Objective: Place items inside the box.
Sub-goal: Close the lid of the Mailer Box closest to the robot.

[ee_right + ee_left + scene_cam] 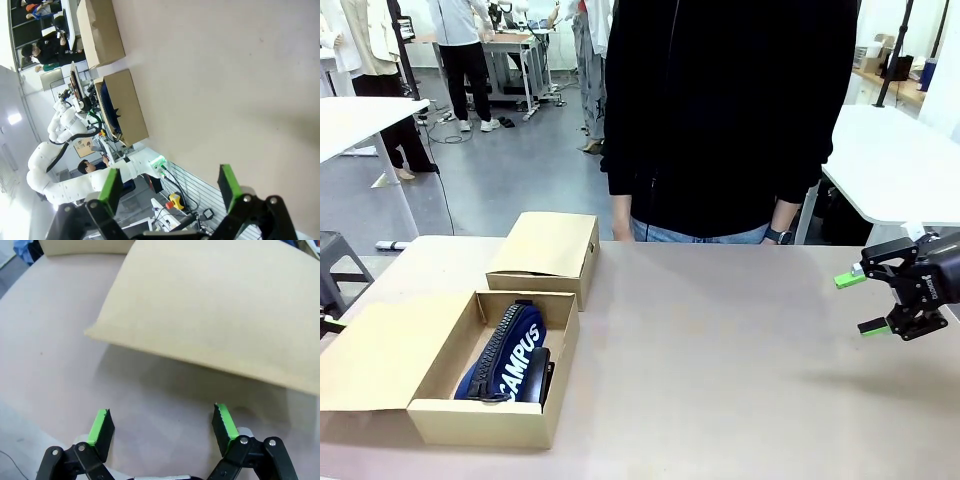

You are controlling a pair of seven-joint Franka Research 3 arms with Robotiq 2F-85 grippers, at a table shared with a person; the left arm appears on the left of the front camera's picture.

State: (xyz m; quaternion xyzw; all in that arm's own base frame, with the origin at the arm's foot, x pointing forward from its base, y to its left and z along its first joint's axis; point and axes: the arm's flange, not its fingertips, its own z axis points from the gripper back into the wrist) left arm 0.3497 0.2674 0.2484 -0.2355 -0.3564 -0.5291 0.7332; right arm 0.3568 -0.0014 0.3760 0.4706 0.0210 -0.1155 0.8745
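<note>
The box [485, 420] sits open at the table's front left, its flap lid [380, 355] folded out flat to the left. Inside lies the navy pouch [510, 350] lettered "CAMPUS", with a black item [540, 378] tucked against the box's right wall. My right gripper [861, 303] hovers open and empty above the table's right side, far from the box. In the right wrist view this gripper [170, 189] holds nothing, and the box [125, 107] appears far off. My left gripper [162, 425] is open and empty, low over the table, just left of the flap lid [225, 305].
A smaller closed cardboard box [545, 255] stands right behind the open one. A person in a black top [720, 110] stands at the far edge, hands down. The table's middle and right [740, 370] are bare.
</note>
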